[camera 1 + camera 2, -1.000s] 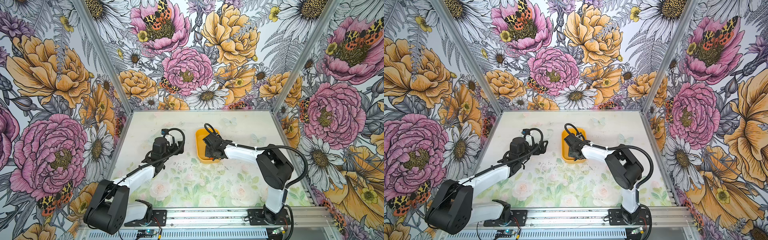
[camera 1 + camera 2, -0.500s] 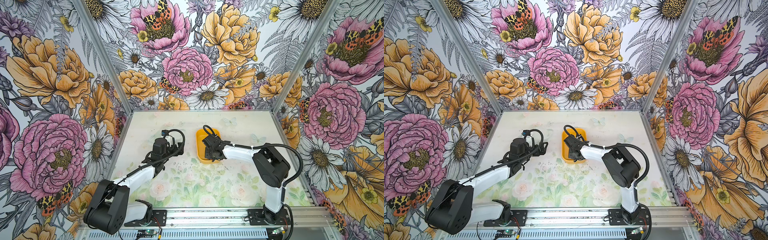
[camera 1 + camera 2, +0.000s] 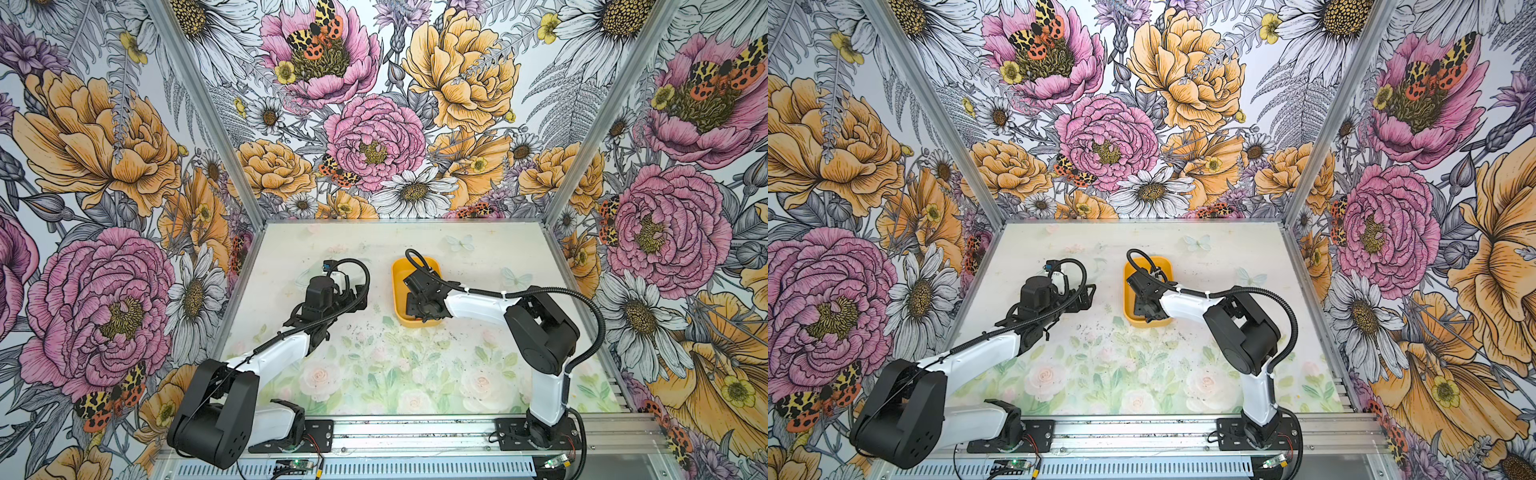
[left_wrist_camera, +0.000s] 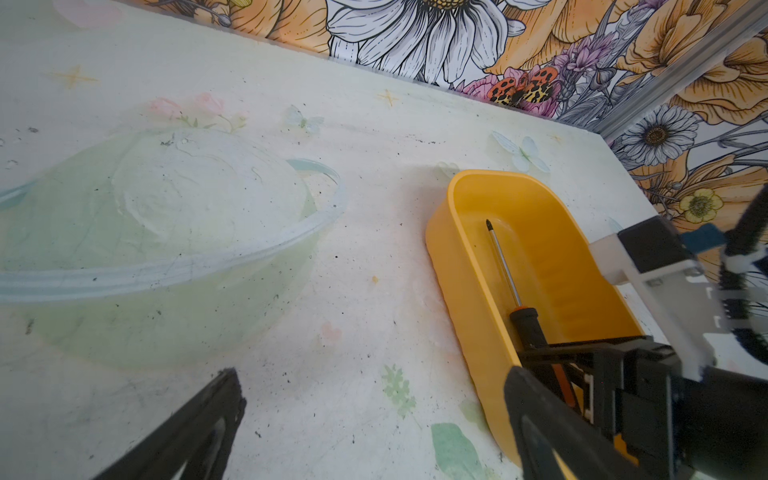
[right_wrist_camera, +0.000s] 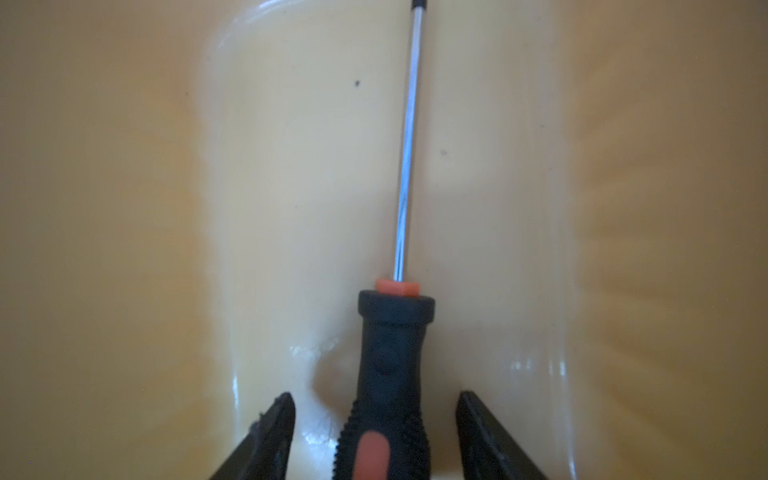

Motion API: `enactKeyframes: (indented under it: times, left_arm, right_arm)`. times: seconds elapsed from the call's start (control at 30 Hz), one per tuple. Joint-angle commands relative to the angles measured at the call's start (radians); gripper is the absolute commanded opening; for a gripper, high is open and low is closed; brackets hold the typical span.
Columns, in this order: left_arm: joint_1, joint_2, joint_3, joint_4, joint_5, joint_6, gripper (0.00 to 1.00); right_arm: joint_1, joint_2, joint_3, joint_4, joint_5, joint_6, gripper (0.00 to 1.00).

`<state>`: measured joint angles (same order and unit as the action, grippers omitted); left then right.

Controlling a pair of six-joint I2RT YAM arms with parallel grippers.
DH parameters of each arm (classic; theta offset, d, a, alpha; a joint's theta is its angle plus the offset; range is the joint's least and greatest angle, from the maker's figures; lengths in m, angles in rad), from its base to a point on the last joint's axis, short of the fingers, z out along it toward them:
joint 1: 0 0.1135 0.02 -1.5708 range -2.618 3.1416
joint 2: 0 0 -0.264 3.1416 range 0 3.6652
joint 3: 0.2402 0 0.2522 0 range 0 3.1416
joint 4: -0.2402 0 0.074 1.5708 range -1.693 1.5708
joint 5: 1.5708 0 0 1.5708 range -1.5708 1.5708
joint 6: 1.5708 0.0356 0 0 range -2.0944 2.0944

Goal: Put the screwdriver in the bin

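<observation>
Since a second ago the right arm's elbow has swung slightly toward the middle of the worktop, while the left arm has not shifted. The screwdriver is slim: a thin bright metal shaft with a dark tip, a small orange collar where the shaft enters, and a black rubbery handle with a dotted grip and an orange oval inlay. It lies flat on the floor of the bin, a shallow yellow-orange tray with rounded corners and smooth walls. It runs along the bin's length, tip toward the far end and handle toward the near end. The right hand reaches down into the near end of the bin with its jaws parted. The handle sits between the two fingers with a clear gap of bin floor on either side, so nothing is gripped. The left hand hangs over bare worktop just beside the bin, its jaws spread wide and empty
</observation>
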<state>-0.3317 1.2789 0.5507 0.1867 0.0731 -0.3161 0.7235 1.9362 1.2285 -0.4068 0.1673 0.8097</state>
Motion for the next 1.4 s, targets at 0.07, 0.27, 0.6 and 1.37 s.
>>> enactKeyframes:
  times: [0.07,0.27,0.6,1.37]
  left_arm:
    - [0.002,-0.013,-0.012,0.000,0.007,-0.010,0.99]
    - [0.002,-0.015,-0.014,0.000,0.005,-0.010,0.99]
    - [0.001,-0.014,-0.011,-0.001,0.009,-0.010,0.99]
    - [-0.001,-0.025,0.005,-0.019,0.002,0.013,0.99]
  right_arm:
    - [0.002,-0.010,0.029,-0.039,0.003,-0.022,0.75]
    - [0.001,-0.065,0.059,-0.099,0.016,-0.060,0.81]
    - [0.001,-0.163,0.089,-0.169,0.007,-0.129,0.83]
    - [-0.136,-0.572,-0.139,-0.139,0.111,-0.589,0.83]
